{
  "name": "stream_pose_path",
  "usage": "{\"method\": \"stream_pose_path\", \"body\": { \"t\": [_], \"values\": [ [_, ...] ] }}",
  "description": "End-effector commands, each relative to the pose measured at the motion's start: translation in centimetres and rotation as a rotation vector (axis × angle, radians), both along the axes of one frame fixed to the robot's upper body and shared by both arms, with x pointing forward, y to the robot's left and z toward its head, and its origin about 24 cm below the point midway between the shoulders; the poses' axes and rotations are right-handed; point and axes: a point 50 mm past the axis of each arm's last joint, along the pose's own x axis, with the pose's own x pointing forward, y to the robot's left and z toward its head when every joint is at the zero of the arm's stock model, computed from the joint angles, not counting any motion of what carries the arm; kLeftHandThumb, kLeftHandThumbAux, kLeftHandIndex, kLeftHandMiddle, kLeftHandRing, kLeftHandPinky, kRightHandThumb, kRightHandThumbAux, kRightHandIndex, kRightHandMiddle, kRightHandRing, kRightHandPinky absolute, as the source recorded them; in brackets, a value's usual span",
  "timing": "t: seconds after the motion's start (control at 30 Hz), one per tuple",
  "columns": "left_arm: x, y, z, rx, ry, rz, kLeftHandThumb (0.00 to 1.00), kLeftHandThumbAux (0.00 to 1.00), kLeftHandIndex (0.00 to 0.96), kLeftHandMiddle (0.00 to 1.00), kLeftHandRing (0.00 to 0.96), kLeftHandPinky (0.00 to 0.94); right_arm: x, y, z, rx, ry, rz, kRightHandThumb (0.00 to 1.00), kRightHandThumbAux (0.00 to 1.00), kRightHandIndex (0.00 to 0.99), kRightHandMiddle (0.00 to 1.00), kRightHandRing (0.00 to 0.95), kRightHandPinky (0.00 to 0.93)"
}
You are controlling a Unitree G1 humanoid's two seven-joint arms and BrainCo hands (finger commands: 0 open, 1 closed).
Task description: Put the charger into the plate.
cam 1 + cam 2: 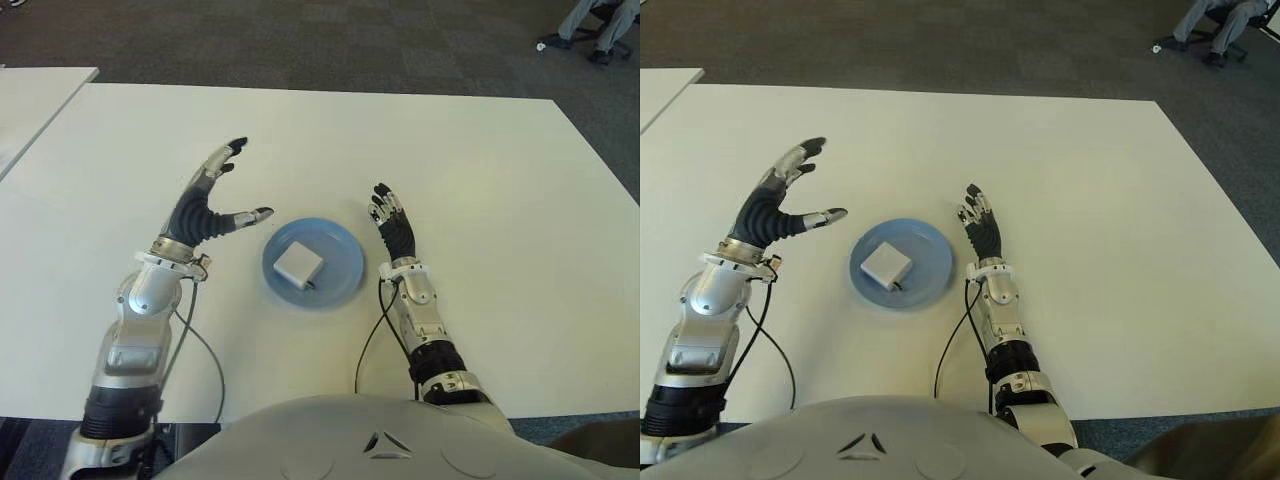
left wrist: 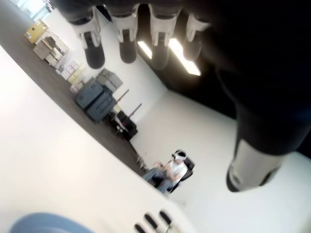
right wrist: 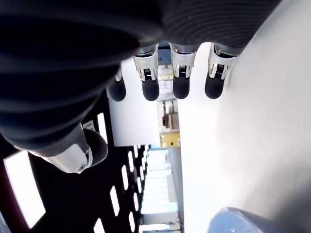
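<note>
A white square charger lies flat inside the blue plate near the table's front middle. My left hand is raised to the left of the plate, fingers spread and holding nothing. My right hand shows just right of the plate's rim, fingers straight and holding nothing. In both wrist views the fingers extend with nothing between them, and a sliver of the plate shows at the picture's edge.
The white table stretches wide around the plate. Black cables run from both wrists toward my body. A second white table stands at the far left. A seated person is at the far right, on dark carpet.
</note>
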Motion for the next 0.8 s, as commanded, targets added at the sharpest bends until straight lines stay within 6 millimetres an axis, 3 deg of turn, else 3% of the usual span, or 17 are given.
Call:
{"method": "stream_pose_path", "body": {
  "t": [0.03,0.4,0.8],
  "values": [
    [0.8,1.1,-1.0,-0.163,-0.004,0.038,0.012,0.757,0.047,0.059,0.05,0.045,-0.4,0.5,-0.4,0.021,0.041,0.013,0.0,0.569,0.011,0.065,0.027,0.0],
    [1.0,0.2,-3.8,-0.352,0.035,0.01,0.0,0.697,0.007,0.019,0.001,0.0,-0.5,0.3,-0.4,0.02,0.044,0.021,0.0,0.577,0.007,0.056,0.021,0.0],
    [1.0,-0.8,-9.0,-0.391,0.151,0.074,0.0,0.697,0.017,0.027,0.004,0.006,-0.6,0.2,-0.3,0.016,0.038,0.027,0.0,0.581,0.011,0.067,0.03,0.0]
  ]
}}
